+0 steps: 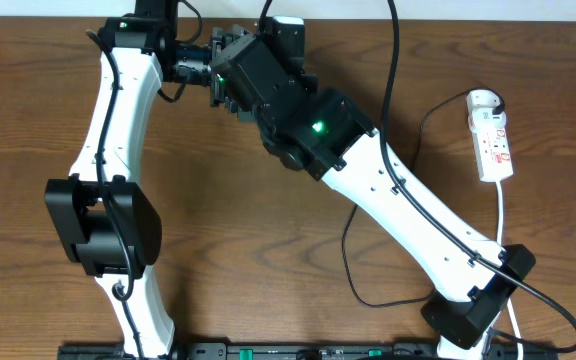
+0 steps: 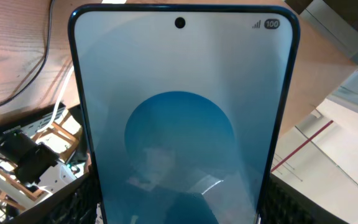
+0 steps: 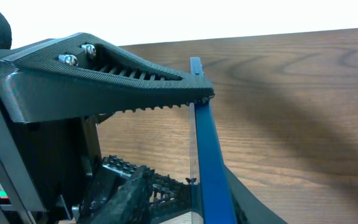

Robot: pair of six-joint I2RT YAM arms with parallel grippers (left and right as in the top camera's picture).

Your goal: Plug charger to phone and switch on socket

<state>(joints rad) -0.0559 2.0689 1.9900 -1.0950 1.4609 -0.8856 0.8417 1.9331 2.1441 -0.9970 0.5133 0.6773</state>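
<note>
**The phone cropped, plug tip unseen**

Overhead, the right arm hides the phone and both sets of jaws. Both wrist views cut the phone off at the bottom edge. The charger's plug tip shows nowhere.

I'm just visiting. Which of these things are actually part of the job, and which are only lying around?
Part of the job: phone; black charger cable; white power strip.
Just lying about: wooden frame and black box past the table edge.
</note>
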